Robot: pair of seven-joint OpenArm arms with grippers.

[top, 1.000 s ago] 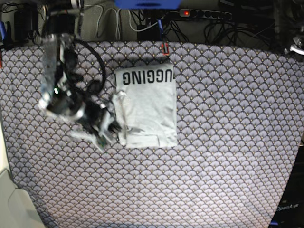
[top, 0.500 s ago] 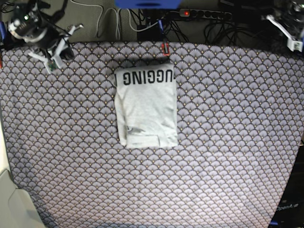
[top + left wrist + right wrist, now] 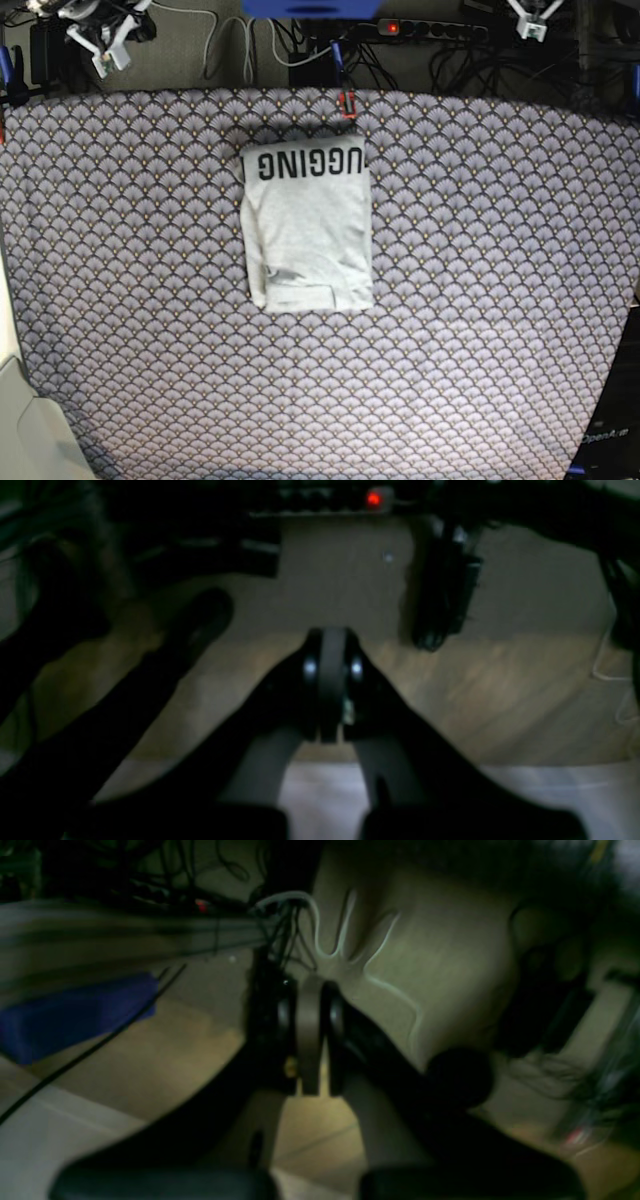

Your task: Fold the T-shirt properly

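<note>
T-shirt lying folded in neat rectangle on tabletop | looks done, nothing left imo | my left hand & right hand both pressed together, pinching nothing, hanging clear of cloth.

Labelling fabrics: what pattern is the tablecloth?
Purple-grey scallop pattern on the tablecloth, clearest in the base view.

You had the T-shirt lying folded into a compact upright rectangle, a little above and left of the middle of the counter. It was light heather-grey, and black block lettering reading "UGGING" ran upside down across its far edge in the base view. The long sides looked fairly straight and parallel. Near the lower edge a smaller layer of cloth showed, with a few creases running diagonally above it. The whole bundle lay flat, with nothing touching it.
</note>
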